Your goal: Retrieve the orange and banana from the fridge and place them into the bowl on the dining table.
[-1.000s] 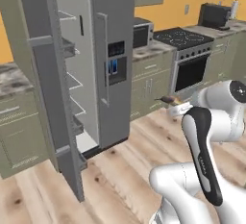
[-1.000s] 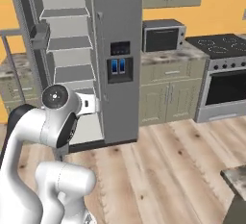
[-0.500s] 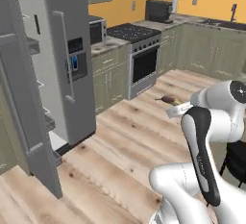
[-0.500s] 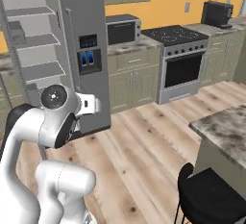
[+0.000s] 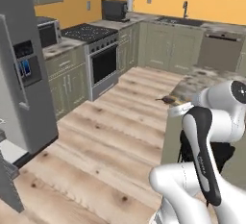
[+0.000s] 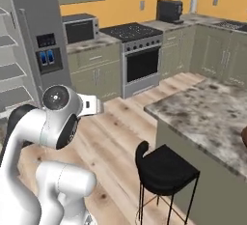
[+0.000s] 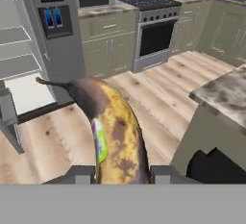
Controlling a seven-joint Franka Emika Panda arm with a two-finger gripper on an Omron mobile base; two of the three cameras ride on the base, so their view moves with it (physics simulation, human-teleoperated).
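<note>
My gripper (image 7: 122, 172) is shut on the banana (image 7: 113, 127), a spotted yellow-brown fruit with a dark stem end pointing away from the hand. In the left base view the banana's dark tip (image 5: 168, 100) sticks out past the arm, over the near corner of the dining table (image 5: 204, 80). The marbled table top (image 6: 207, 115) fills the right side of the right base view, and a sliver of the dark-brown bowl (image 6: 244, 137) shows at that view's right edge. The grey fridge (image 6: 36, 35) stands at the left with its door open (image 5: 21, 74). The orange is out of view.
A black stool (image 6: 164, 171) stands against the table's near side. A stove (image 6: 140, 50) and wall counters line the back, with a microwave (image 6: 79, 28) beside the fridge. Wooden floor (image 5: 110, 136) lies open between the fridge and the table.
The whole picture has swung rightward as the base turns from the fridge toward the dining table. The banana stays gripped in the hand.
</note>
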